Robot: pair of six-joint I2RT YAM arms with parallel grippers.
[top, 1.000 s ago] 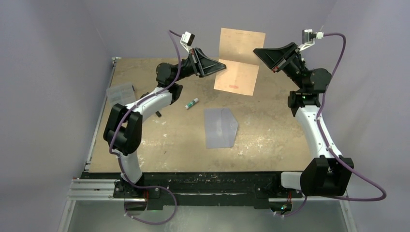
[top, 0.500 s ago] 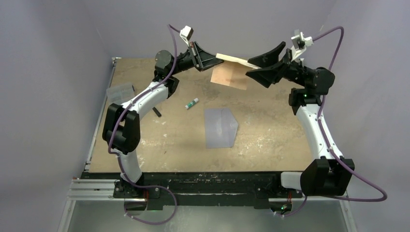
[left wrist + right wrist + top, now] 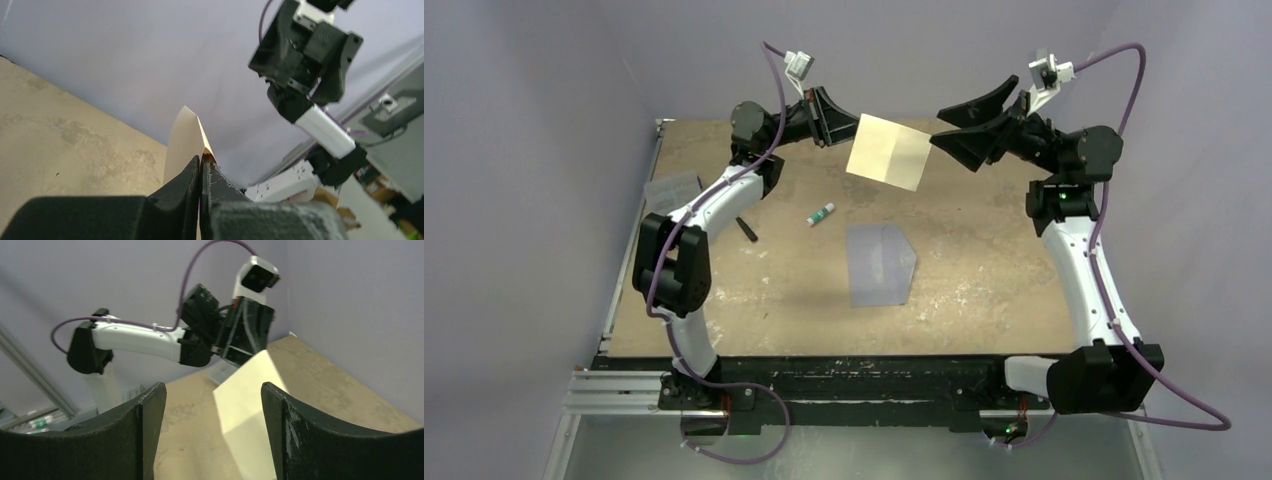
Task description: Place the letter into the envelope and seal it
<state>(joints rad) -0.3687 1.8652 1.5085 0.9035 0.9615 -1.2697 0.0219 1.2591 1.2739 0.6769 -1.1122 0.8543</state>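
Note:
The letter point(image 3: 889, 152), a pale peach-tan sheet folded in half, hangs in the air above the far middle of the table. My left gripper point(image 3: 852, 126) is shut on its left edge; in the left wrist view the jaws point(image 3: 201, 161) pinch the letter point(image 3: 182, 137) edge-on. My right gripper point(image 3: 937, 127) stands open just right of the sheet without touching it. In the right wrist view the letter point(image 3: 248, 400) shows between the spread fingers of my right gripper point(image 3: 212, 390), further off. The grey-blue envelope point(image 3: 880, 264) lies flat mid-table, flap open to the right.
A small glue stick point(image 3: 821, 213) lies left of the envelope. A black strip point(image 3: 747, 229) lies near the left arm. A clear plastic box point(image 3: 673, 190) sits at the table's left edge. Grey walls close in on the back and sides.
The right gripper opened and let go of the letter. The sheet, first spread open between both grippers, is now folded and hangs from the left gripper alone.

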